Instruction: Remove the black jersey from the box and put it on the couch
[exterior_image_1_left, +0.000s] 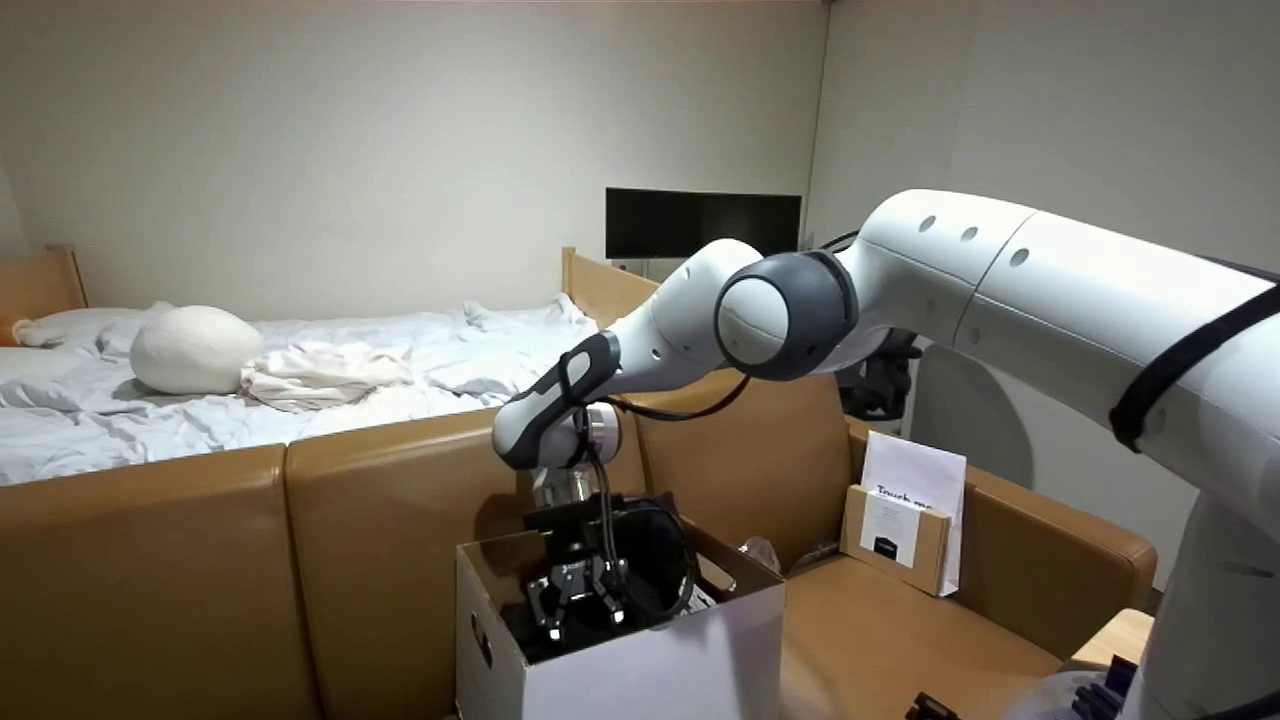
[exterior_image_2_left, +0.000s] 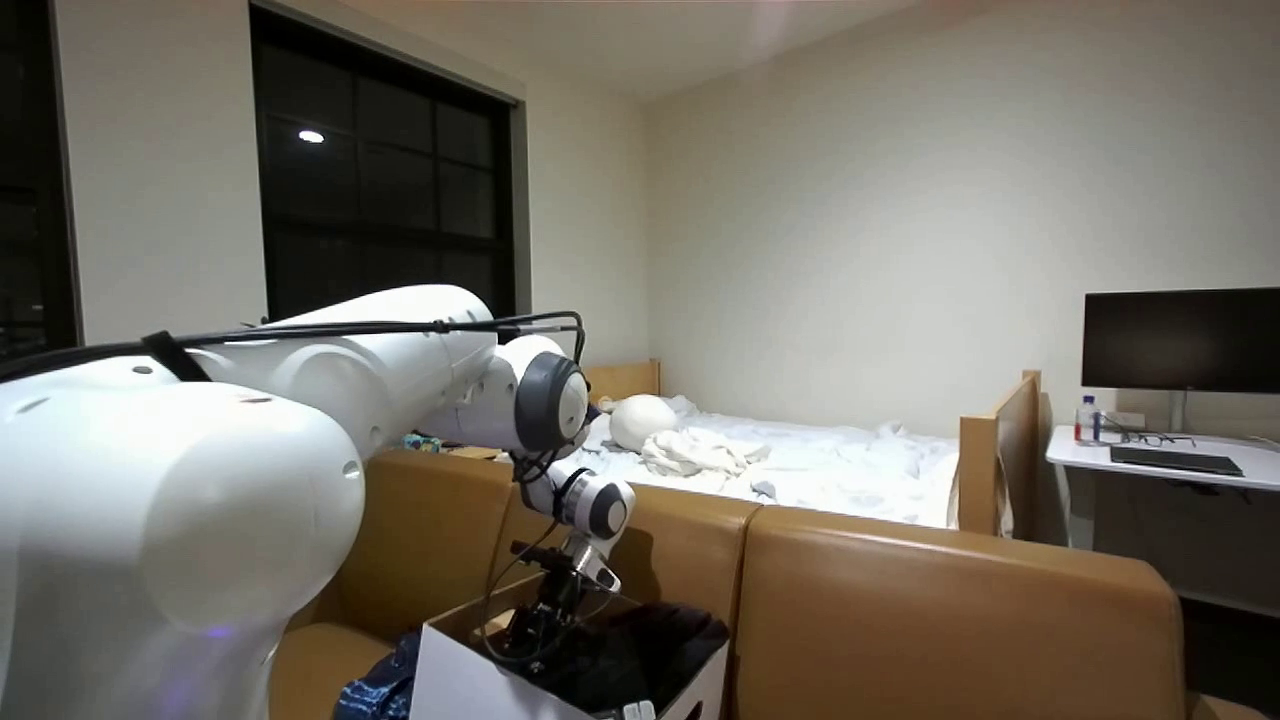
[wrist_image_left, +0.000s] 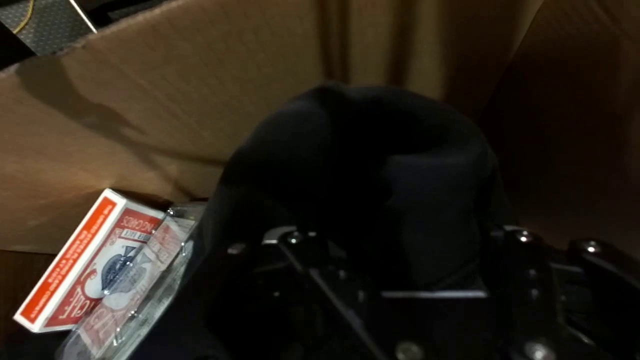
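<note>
Jaws apart and gripping nothing, the black metal hand hangs inside the white cardboard box, the black fabric jersey below and beside it, contact unclear, while only the wrist view clearly shows a red-and-white playing-card carton near the hand.

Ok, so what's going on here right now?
The robot arm has its pincer down inside the white box, at the black jersey. The pincer is still open and does not grip it yet. The jersey is in the box, not yet out on the couch; a pack of playing cards lies beside the jersey.
</note>
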